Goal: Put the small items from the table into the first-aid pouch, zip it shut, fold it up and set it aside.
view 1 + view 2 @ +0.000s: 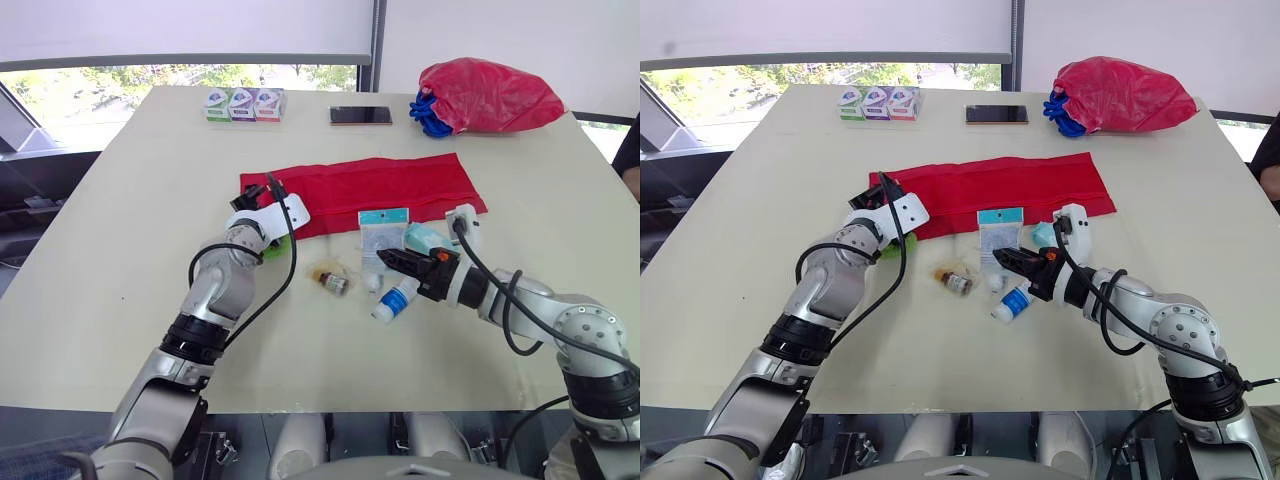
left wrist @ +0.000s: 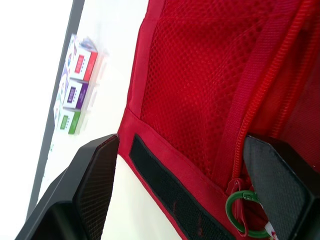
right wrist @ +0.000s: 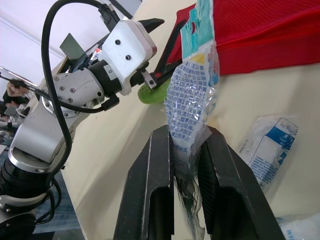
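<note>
The red first-aid pouch [image 1: 370,185] lies unfolded flat across the middle of the table. My left gripper [image 1: 262,196] is open at its left end, its fingers [image 2: 95,185] straddling the corner by the zipper pull's green ring [image 2: 243,210]. My right gripper [image 3: 186,132] is shut on the near edge of a clear packet with blue print [image 3: 192,85], just in front of the pouch. On the table nearby lie a small brown bottle [image 1: 330,281], a white ball [image 1: 372,283], a white bottle with a blue label [image 1: 397,298] and another packet [image 3: 270,145]. A green item [image 1: 272,250] sits under my left wrist.
Three small boxes [image 1: 244,104] and a phone [image 1: 361,115] lie along the far edge. A red plastic bag [image 1: 488,95] with something blue [image 1: 428,112] beside it sits at the far right. A person's arm [image 1: 630,150] shows at the right edge.
</note>
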